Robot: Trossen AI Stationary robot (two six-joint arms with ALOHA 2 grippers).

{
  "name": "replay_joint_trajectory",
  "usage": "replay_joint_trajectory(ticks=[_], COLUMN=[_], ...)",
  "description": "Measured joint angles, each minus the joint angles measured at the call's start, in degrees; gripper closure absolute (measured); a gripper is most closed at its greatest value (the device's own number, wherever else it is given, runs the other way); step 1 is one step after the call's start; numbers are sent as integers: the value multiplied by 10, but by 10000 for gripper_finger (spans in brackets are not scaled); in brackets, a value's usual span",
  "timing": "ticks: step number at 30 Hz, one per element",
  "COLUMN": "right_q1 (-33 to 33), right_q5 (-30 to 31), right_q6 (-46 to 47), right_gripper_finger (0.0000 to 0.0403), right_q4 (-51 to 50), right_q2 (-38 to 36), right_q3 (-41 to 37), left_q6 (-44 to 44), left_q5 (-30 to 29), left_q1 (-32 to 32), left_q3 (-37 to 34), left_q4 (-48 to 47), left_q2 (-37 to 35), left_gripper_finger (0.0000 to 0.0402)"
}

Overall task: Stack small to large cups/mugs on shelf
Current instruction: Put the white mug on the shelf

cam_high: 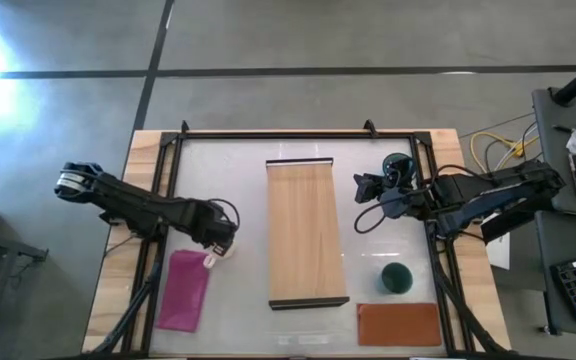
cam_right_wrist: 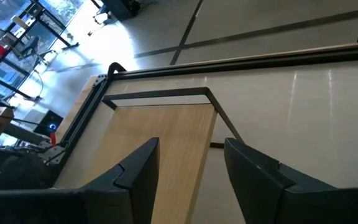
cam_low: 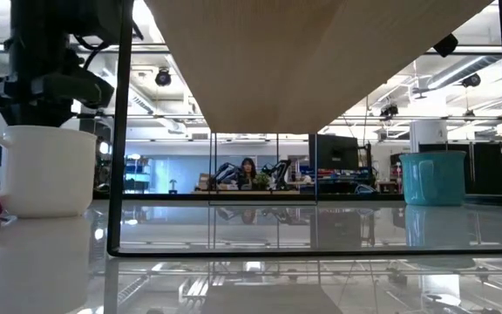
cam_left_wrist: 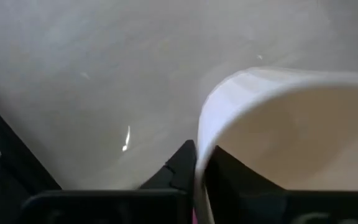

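Note:
The white mug (cam_low: pixel 46 170) stands upright on the table left of the light-wood shelf board (cam_high: pixel 306 232). It is mostly hidden under my left gripper (cam_high: pixel 220 245) in the high view. My left gripper is shut on the mug's rim. The teal mug (cam_high: pixel 398 165) stands on the table right of the shelf's far end. The dark green mug (cam_high: pixel 396 278) stands on the table right of the shelf's near end. My right gripper (cam_high: pixel 363 188) is open and empty, between the shelf and the teal mug, pointing toward the shelf (cam_right_wrist: pixel 160 137). My left gripper holds the white mug by its rim wall (cam_left_wrist: pixel 205 134), on the side toward the arm. One finger (cam_left_wrist: pixel 180 163) is outside the wall and the other finger (cam_left_wrist: pixel 235 177) is inside the cup. The fingers come from above. The mug's base is on the table (cam_low: pixel 46 212) and it stands upright.
A magenta cloth (cam_high: pixel 183 290) lies near the left gripper toward the near edge. A reddish-brown mat (cam_high: pixel 398 323) lies at the near right. A black frame (cam_high: pixel 298 133) runs around the work area. A person sits in the room beyond (cam_low: pixel 249 170).

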Motion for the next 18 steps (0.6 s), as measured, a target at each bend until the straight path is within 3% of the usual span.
replay_joint_trajectory(ticks=[6, 13, 18], right_q1=[0, -5, -12], right_q5=[-1, -3, -36], right_q6=[1, -1, 1], right_gripper_finger=[230, 230, 230], right_q4=[-1, -3, -20], right_q2=[-3, -8, -7], right_q3=[0, 0, 0], left_q6=[128, 329, 471], left_q5=[-9, -25, -56], left_q1=[48, 99, 138], left_q3=[44, 233, 374], left_q4=[-7, -69, -101], left_q2=[-27, -39, 18], left_gripper_finger=[400, 401, 401])
